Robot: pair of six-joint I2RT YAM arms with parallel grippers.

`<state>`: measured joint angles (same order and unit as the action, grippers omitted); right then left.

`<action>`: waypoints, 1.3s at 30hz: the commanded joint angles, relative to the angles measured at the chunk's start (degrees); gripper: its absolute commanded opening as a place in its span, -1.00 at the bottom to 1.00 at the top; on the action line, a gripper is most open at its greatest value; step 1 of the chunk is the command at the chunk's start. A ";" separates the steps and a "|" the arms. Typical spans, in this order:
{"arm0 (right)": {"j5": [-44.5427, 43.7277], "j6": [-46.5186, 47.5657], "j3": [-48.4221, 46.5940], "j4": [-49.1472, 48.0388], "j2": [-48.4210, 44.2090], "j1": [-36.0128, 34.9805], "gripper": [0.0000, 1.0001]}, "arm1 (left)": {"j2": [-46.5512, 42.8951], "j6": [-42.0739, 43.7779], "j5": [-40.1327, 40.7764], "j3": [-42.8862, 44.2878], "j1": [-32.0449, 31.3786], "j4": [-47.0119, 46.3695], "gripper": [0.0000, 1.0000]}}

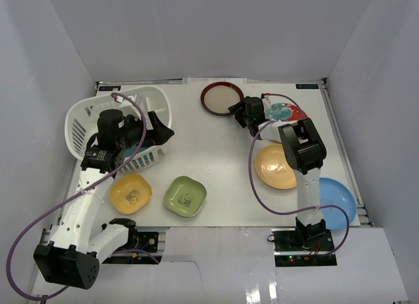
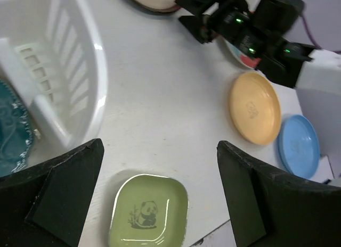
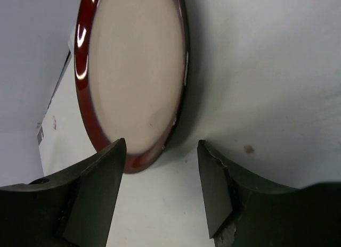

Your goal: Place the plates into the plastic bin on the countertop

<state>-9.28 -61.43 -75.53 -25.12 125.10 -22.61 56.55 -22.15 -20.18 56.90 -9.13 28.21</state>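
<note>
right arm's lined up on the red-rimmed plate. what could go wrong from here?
1. The right gripper, open, straddles the rim of the round red-rimmed cream plate, which lies flat on the white countertop; the fingers may shove it toward the far edge rather than grip it.
2. The left gripper hangs open at the rim of the white slotted plastic bin, likely in the plate's delivery path: a collision risk.

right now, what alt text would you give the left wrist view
The open left gripper hovers over a white countertop, framing a rounded-square green panda plate. A white slotted plastic bin at left holds a teal plate; at right lie a round orange-yellow plate and a light blue plate.
</note>
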 commanded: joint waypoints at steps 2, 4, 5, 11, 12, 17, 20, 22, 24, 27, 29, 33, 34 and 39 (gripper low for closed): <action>-4.43 -0.80 -6.90 3.68 4.09 0.11 0.25 | -0.66 1.41 -11.53 2.69 -1.24 -1.75 0.96; -4.70 -0.88 -10.75 4.99 6.99 0.20 0.19 | -0.04 1.15 -12.77 2.77 -2.03 -2.54 0.96; -4.78 -0.89 -12.17 5.69 8.05 0.20 0.15 | 0.83 1.15 -12.69 2.86 -2.21 -2.63 0.96; -3.82 -2.03 -13.43 6.49 10.87 1.08 -0.62 | 4.43 2.11 -9.44 6.54 -2.65 -0.52 0.96; -3.82 -2.03 -12.72 6.14 10.35 1.08 -0.74 | 4.88 2.03 -9.43 6.90 -2.74 -0.43 0.96; -1.80 -1.24 -4.38 -3.84 3.32 2.13 -0.84 | 8.13 0.80 -8.21 8.92 -3.35 -0.61 0.96; 1.97 -0.97 1.42 -10.09 -5.62 3.09 -0.84 | 10.50 -0.43 -7.68 10.77 -3.97 -0.61 0.93; 3.91 -0.10 5.11 -12.57 -9.41 3.54 -0.84 | 12.43 -1.66 -7.59 12.52 -4.32 -0.52 0.91; 6.89 0.43 7.57 -15.03 -14.69 4.33 -0.85 | 13.66 -3.16 -7.24 14.36 -4.76 -0.70 0.86; 13.92 0.34 13.37 -18.36 -21.20 5.47 -0.85 | 15.86 -4.30 -6.19 15.60 -5.64 -1.31 0.80; 18.30 0.43 17.86 -19.26 -25.84 5.74 -0.85 | 18.14 -4.65 -6.18 16.39 -6.25 -1.57 0.75; 23.86 0.61 25.94 -21.71 -33.24 5.65 -0.85 | 22.01 -6.67 -5.66 17.54 -7.57 -2.97 0.70; 24.56 0.35 27.61 -23.37 -34.82 5.65 -0.84 | 22.72 -6.76 -4.87 17.71 -7.75 -3.50 0.70; 29.13 0.00 33.60 -23.57 -43.26 5.39 -0.84 | 28.25 -6.59 -2.66 19.03 -8.54 -6.39 0.69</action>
<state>12.97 -59.13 -42.19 -36.56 87.13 -16.93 83.66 -28.32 -24.60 73.71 -17.15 24.77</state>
